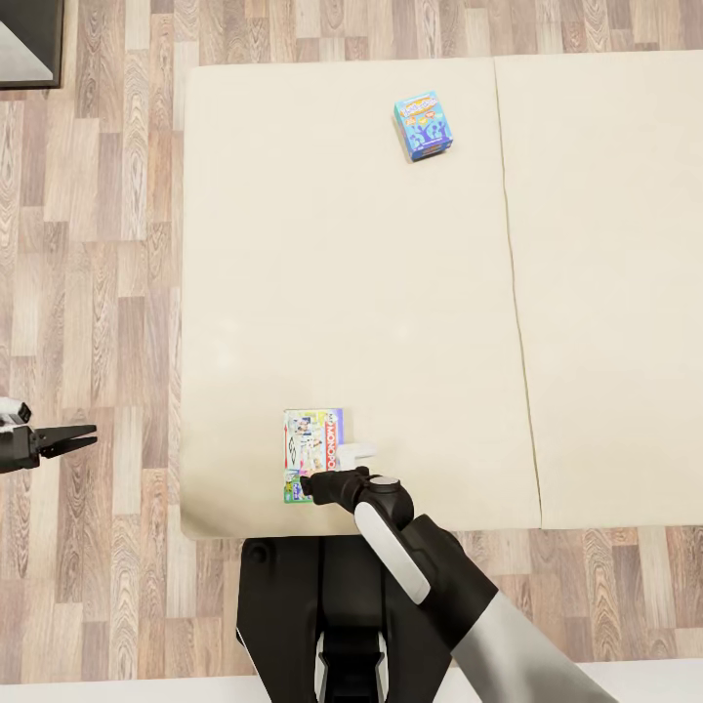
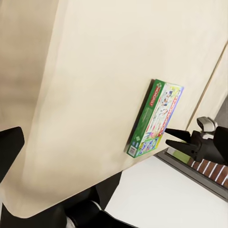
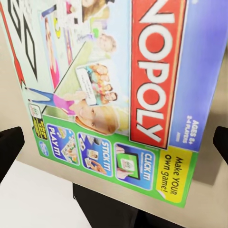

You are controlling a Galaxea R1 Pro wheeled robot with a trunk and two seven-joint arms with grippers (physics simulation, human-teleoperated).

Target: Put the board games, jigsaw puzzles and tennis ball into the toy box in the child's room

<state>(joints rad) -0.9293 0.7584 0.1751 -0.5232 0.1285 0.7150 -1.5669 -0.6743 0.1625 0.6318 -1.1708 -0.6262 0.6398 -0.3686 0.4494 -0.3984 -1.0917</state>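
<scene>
Your right gripper [image 1: 317, 485] sits at the near edge of the bed, its fingers spread wide to either side of the white board game and not yet closed on it; nothing is in its grasp. Your left gripper [image 1: 76, 436] hangs out over the wood floor [image 1: 98, 244], well apart from the bed. It carries nothing, and its dark fingers look open, though you cannot tell for sure how far they are parted.

Start with the biggest thing: the bed [image 1: 342, 293], its cream two-part mattress spanning most of the head view, with your base parked against its near side.

Next, the white board game [image 1: 313, 454] lies flat near the mattress's front edge, just beyond your right gripper. In the right wrist view its printed lid [image 3: 114, 90] sits squarely between the two finger pads at the frame's sides, so you look well lined up for a grasp.

Smallest, the teal-blue board game [image 1: 423, 125] rests far up the mattress, beside the seam, well apart from both arms.

By my reading, you are early in the task: both bed games are still on the bed, neither lifted. The table, toy box, puzzles and ball remain to be dealt with.
</scene>
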